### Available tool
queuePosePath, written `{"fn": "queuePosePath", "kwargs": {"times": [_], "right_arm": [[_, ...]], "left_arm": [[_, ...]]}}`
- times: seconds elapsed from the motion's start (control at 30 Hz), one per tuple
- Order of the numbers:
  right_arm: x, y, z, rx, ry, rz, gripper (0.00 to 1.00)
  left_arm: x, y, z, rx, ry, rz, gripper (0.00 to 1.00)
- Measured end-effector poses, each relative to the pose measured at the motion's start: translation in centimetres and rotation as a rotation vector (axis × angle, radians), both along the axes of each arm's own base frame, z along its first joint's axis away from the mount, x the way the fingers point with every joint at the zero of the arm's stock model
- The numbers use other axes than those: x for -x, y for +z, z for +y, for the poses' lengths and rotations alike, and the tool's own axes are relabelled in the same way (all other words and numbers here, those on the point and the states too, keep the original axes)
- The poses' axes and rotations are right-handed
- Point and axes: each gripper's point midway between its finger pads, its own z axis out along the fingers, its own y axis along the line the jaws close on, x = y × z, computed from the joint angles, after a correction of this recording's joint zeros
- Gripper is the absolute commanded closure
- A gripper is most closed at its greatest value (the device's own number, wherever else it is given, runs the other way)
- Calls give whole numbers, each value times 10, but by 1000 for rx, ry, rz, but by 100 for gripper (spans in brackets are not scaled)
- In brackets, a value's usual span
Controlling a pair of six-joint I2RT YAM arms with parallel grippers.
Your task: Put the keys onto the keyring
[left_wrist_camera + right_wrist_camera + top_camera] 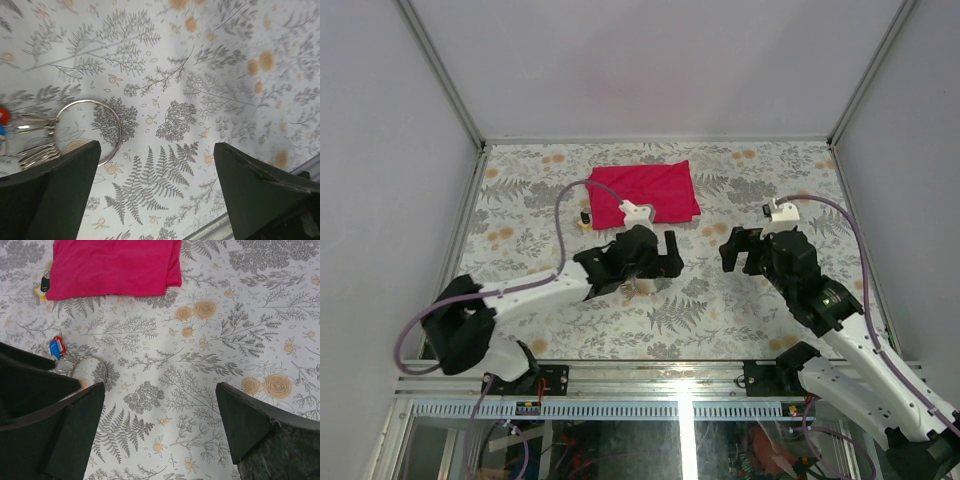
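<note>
The keyring [118,125] is a thin silver wire ring lying flat on the patterned table, just beyond my left gripper's left finger [55,185]. Keys with red and blue heads [3,122] hang on it at its left side. They show in the right wrist view [56,346], where the ring [90,356] lies beside them. A black-headed and a tan-headed key [41,287] lie loose at the red cloth's left edge, also in the top view [586,218]. My left gripper [156,147] is open and empty. My right gripper [160,387] is open and empty, to the ring's right.
The red cloth [645,193] lies flat at the back middle of the table. The table's metal front rail [215,230] shows near my left gripper. The two grippers [655,255] [745,250] face each other at mid-table with a small gap between.
</note>
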Motion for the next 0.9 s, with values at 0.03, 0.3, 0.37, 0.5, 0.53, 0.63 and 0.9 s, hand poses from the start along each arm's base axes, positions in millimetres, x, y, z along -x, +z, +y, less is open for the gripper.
{"fn": "queuePosePath", "kwargs": {"times": [0.03, 0.3, 0.37, 0.5, 0.53, 0.63, 0.9], "right_arm": [[0, -3, 0, 4, 1, 6, 1], [-1, -32, 22, 25, 92, 136, 16], [-1, -42, 32, 13, 122, 188, 19], [4, -61, 60, -28, 163, 282, 20], [8, -66, 71, -31, 183, 298, 22], [27, -79, 108, -45, 252, 346, 34], [41, -120, 163, -145, 213, 482, 52]], "left_arm": [[0, 14, 6, 18, 5, -32, 0], [-9, 25, 83, 30, 124, -85, 0], [-10, 17, 105, 4, 163, -71, 0], [-9, 16, 129, -17, 189, -67, 0], [-9, 19, 134, -18, 195, -73, 0], [-11, 30, 147, -25, 210, -98, 0], [-17, 77, 158, -85, 158, -193, 0]]}}
